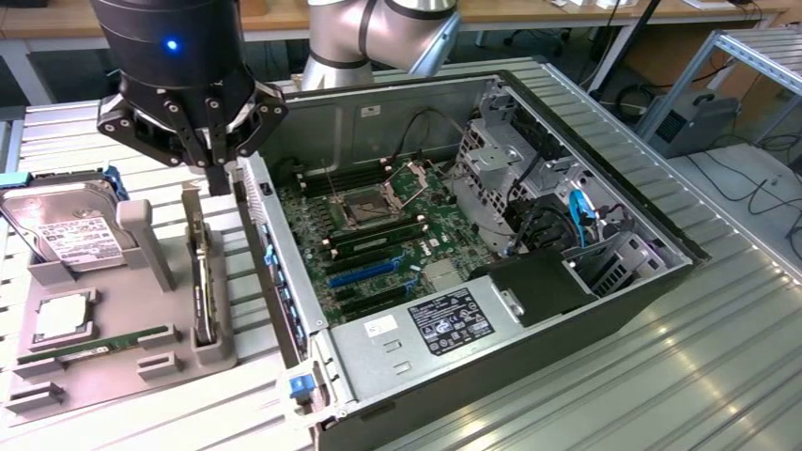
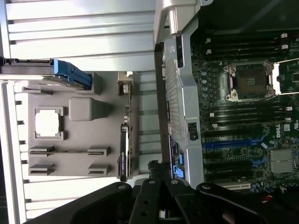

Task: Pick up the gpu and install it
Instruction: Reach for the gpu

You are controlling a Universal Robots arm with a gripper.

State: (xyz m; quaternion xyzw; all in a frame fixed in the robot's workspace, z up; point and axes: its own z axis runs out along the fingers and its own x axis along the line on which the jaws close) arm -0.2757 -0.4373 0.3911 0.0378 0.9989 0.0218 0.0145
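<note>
The gpu (image 1: 201, 282) stands on edge in the grey holder (image 1: 213, 352), just beside the open computer case (image 1: 527, 357). To lift it cleanly, I judge I should spread wide, straddle its top edge squarely and pull straight up. My claw (image 1: 221, 178) is pinched fully shut on nothing, hanging above the card's end, close to the case wall.

Oblique exterior, overhead wrist (shared motherboard (image 1: 376, 235))

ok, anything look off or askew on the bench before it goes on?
Nothing damaged or spilled. The gpu stands straight on edge in the grey holder, and the shut gripper hangs over one end of it. The hard drive leans in its cradle, seemingly by design. The CPU socket sits open, plate raised.
</note>
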